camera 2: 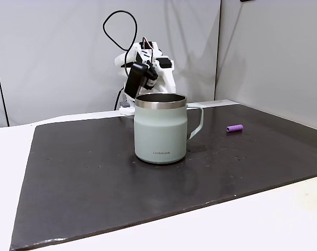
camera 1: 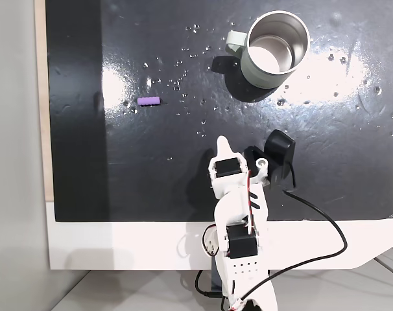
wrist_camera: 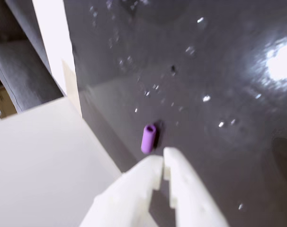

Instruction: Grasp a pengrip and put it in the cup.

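A: Pengrip (camera 1: pixel 148 102) is lying flat on the black mat (camera 1: pixel 183 168), toward its left edge in a fixed view, well apart from the cup (camera 1: pixel 274 48) near the top edge.

B: Yep, and the gripper (wrist_camera: pixel 163 165) has its 2 fingers nearly together, holding nothing, just short of it in the wrist view.

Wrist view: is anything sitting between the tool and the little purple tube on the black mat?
Nothing visible. In the wrist view the white two-finger tool points at the small light-purple soft tube, with bare black mat between them. The pale green steel-lined mug stands well off to the side.
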`<action>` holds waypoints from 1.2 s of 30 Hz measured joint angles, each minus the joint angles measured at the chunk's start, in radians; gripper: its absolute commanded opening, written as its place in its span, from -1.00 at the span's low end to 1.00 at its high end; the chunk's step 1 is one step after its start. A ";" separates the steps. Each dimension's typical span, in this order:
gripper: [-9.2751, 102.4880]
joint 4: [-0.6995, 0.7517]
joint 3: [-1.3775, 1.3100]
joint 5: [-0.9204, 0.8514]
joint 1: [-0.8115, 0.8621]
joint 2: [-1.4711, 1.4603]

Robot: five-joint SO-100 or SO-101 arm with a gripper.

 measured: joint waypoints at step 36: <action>-0.48 0.396 -1.509 0.577 -0.235 -1.741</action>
